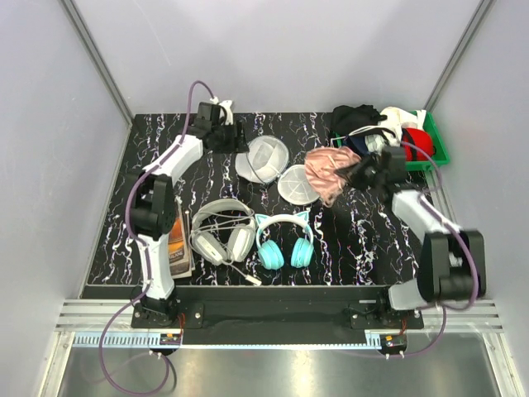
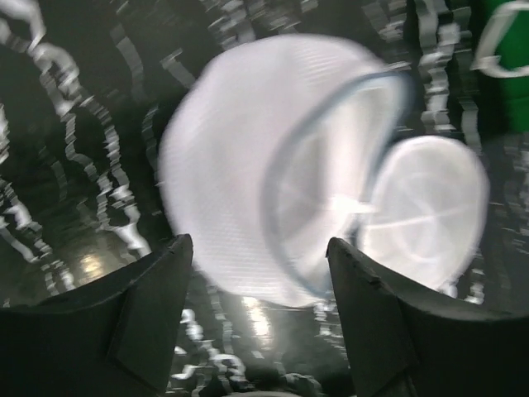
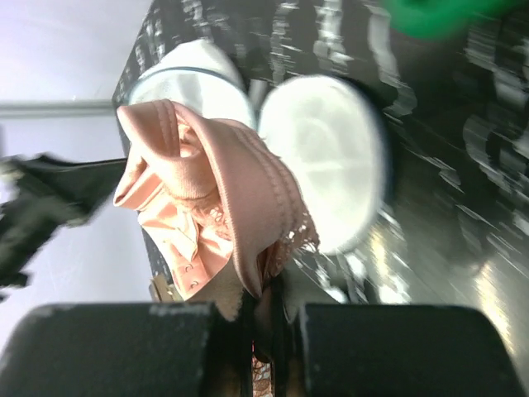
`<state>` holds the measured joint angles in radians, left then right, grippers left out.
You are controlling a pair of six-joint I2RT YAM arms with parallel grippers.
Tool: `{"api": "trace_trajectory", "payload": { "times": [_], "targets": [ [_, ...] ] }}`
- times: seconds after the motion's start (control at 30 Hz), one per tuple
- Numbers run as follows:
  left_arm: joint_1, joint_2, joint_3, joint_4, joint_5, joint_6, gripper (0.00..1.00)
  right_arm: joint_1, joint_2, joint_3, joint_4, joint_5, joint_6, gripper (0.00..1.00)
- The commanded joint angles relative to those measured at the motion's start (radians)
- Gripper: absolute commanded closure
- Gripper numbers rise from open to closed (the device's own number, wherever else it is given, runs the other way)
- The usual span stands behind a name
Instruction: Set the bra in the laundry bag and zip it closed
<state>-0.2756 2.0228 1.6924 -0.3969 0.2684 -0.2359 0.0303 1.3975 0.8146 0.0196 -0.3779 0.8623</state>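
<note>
The white mesh laundry bag (image 1: 263, 157) lies open on the black marbled table, its two round halves side by side (image 2: 273, 174) (image 3: 326, 161). My right gripper (image 1: 361, 172) is shut on the pale pink bra (image 1: 329, 172), which hangs bunched from the jaws (image 3: 207, 198) just right of the bag's nearer half (image 1: 298, 184). My left gripper (image 1: 240, 138) is open and empty, hovering at the bag's far-left edge, its fingers (image 2: 149, 306) either side of the rim.
White-grey headphones (image 1: 221, 231) and teal cat-ear headphones (image 1: 283, 240) lie in front of the bag. A green bin (image 1: 434, 141) at the back right holds red, black and white garments. A booklet (image 1: 179, 240) lies by the left arm.
</note>
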Motion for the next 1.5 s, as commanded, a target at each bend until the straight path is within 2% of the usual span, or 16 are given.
{"api": "trace_trajectory", "payload": {
  "times": [0.0, 0.1, 0.17, 0.23, 0.27, 0.37, 0.67, 0.83, 1.0, 1.23, 1.3, 1.37, 1.4, 1.47],
  "targets": [
    [0.006, 0.092, 0.078, -0.016, 0.046, 0.009, 0.32, 0.108, 0.187, 0.217, 0.066, 0.011, 0.029, 1.00],
    [0.006, 0.152, 0.131, -0.013, 0.097, -0.011, 0.36, 0.169, 0.342, 0.352, 0.089, 0.025, 0.046, 1.00],
    [0.006, 0.181, 0.158, -0.013, 0.100, -0.016, 0.45, 0.200, 0.444, 0.418, 0.088, 0.037, 0.044, 1.00],
    [0.006, 0.189, 0.165, -0.013, 0.095, -0.016, 0.56, 0.220, 0.530, 0.509, 0.071, 0.050, 0.035, 1.00],
    [0.007, 0.189, 0.167, -0.013, 0.097, -0.013, 0.70, 0.241, 0.553, 0.537, 0.057, 0.069, 0.029, 1.00],
    [0.007, 0.174, 0.162, -0.013, 0.098, -0.003, 0.85, 0.269, 0.621, 0.630, 0.028, 0.118, -0.031, 1.00],
    [0.001, 0.105, 0.089, -0.002, 0.126, -0.029, 0.96, 0.362, 0.709, 0.773, -0.108, 0.229, -0.140, 1.00],
    [-0.036, 0.013, -0.011, 0.062, 0.118, -0.074, 0.98, 0.413, 0.804, 0.882, -0.217, 0.322, -0.088, 1.00],
    [-0.057, -0.025, -0.136, 0.183, 0.207, -0.181, 0.99, 0.431, 0.856, 0.943, -0.248, 0.373, 0.038, 1.00],
    [-0.077, -0.078, -0.304, 0.364, 0.324, -0.328, 0.99, 0.431, 0.919, 1.055, -0.273, 0.306, 0.138, 1.00],
    [-0.077, -0.116, -0.361, 0.369, 0.279, -0.318, 0.91, 0.425, 0.911, 1.061, -0.280, 0.310, 0.152, 1.00],
    [-0.076, -0.160, -0.382, 0.345, 0.229, -0.281, 0.79, 0.419, 0.910, 1.061, -0.253, 0.252, 0.147, 1.00],
    [-0.071, -0.165, -0.369, 0.317, 0.220, -0.264, 0.66, 0.419, 0.911, 1.061, -0.251, 0.240, 0.146, 1.00],
    [-0.063, -0.168, -0.347, 0.241, 0.206, -0.229, 0.50, 0.419, 0.917, 1.057, -0.225, 0.186, 0.127, 1.00]
  ]
}}
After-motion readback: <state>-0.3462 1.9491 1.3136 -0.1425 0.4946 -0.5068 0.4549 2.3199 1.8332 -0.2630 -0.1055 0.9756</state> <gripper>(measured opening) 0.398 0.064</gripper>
